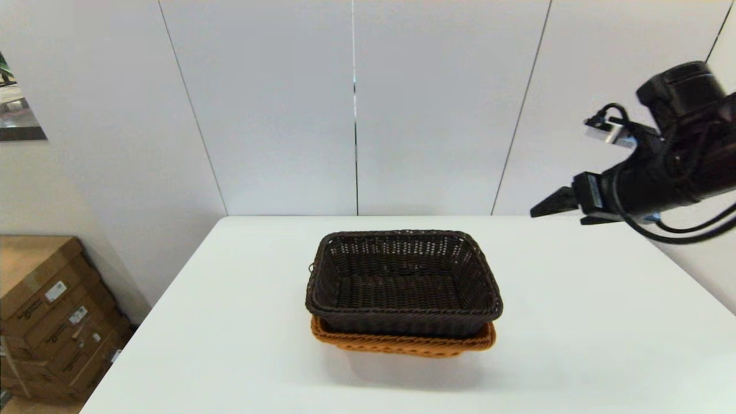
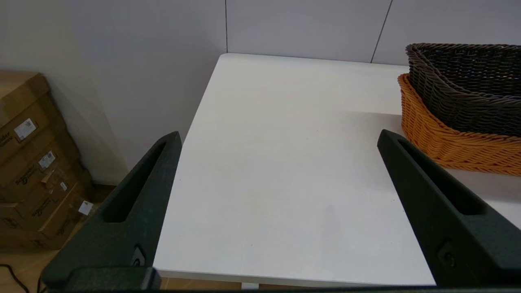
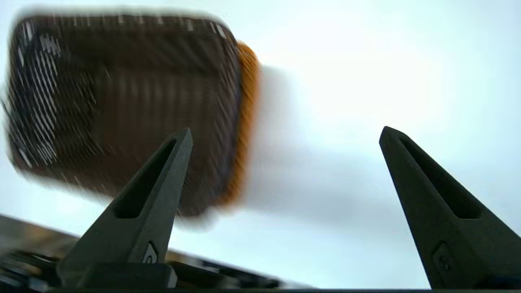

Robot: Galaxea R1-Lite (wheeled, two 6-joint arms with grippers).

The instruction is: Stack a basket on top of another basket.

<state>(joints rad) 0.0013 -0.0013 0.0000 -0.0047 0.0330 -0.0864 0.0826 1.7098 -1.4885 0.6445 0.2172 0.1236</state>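
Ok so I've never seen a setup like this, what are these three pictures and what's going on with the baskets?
It is a two-armed robot at a white table. One picture looks down from its head; the other two come from cameras on its wrists, so the black prongs are its own fingers. On the table, the dark brown basket sits nested inside the orange basket. The right gripper is raised off to the side, open and empty. The left gripper waits beside the baskets, also open, holding nothing.

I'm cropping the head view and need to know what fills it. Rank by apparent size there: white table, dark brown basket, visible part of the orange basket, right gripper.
1. White table
2. Dark brown basket
3. Right gripper
4. Visible part of the orange basket
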